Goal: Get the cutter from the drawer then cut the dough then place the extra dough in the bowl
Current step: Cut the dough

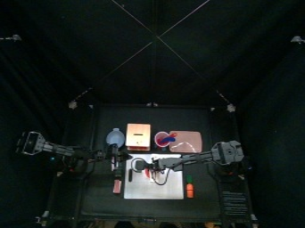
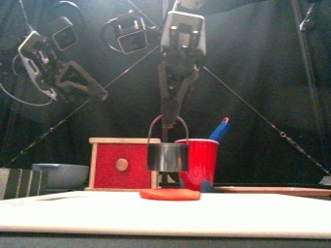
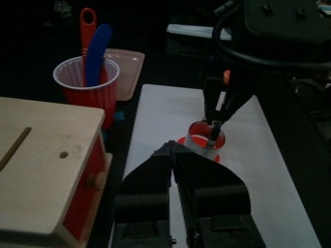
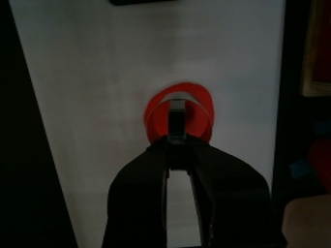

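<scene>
A round metal cutter [image 2: 169, 156] hangs above the flat red dough [image 2: 169, 194] on the white cutting board [image 2: 77, 208]. My right gripper [image 2: 169, 118] comes straight down from above and is shut on the cutter's wire handle. The right wrist view shows the cutter [image 4: 180, 112] over the dough [image 4: 161, 105], just past the closed jaws of that gripper [image 4: 177, 141]. My left gripper [image 3: 173, 149] is shut and holds nothing. It hovers at the board's left end, short of the cutter [image 3: 206, 132].
The pale wooden box [image 2: 123, 163] with its red drawer front stands behind the board. A red cup [image 2: 202, 161] holding a blue knife [image 2: 218, 129] is to the box's right. The blue-grey bowl [image 2: 57, 174] is at the back left.
</scene>
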Controlling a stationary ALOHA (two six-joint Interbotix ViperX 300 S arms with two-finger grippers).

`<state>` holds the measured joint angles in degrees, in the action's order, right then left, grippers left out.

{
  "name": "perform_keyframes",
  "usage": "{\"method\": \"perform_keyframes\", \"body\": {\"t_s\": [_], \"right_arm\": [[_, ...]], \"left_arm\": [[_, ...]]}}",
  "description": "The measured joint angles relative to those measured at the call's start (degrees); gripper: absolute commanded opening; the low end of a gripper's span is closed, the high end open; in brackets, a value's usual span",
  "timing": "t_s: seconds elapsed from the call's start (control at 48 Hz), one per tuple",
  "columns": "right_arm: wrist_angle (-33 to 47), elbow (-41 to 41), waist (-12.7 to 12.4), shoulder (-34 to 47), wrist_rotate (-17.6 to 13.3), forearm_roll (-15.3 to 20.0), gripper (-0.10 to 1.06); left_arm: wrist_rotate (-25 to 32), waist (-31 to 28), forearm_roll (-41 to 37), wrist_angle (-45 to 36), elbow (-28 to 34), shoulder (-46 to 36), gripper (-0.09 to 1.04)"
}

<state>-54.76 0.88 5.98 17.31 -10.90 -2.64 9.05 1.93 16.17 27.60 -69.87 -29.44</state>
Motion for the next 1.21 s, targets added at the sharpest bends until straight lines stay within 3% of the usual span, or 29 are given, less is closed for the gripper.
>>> {"method": "perform_keyframes", "body": {"t_s": [0.562, 0.896, 1.208], "right_arm": [[2.4, 2.5, -1.2, 0.0, 0.1, -1.3, 0.49], [2.5, 2.6, -1.7, -0.4, -0.4, -2.0, 0.72], [5.1, 4.4, -1.1, -5.4, -0.8, -0.2, 0.74]], "left_arm": [[-0.1, -0.4, -0.1, 0.0, -0.1, -0.1, 0.4], [-0.3, -0.4, 0.9, 0.0, -0.1, -0.1, 0.4], [-0.3, -0.2, 2.2, 0.0, 0.0, -0.1, 0.41]]}}
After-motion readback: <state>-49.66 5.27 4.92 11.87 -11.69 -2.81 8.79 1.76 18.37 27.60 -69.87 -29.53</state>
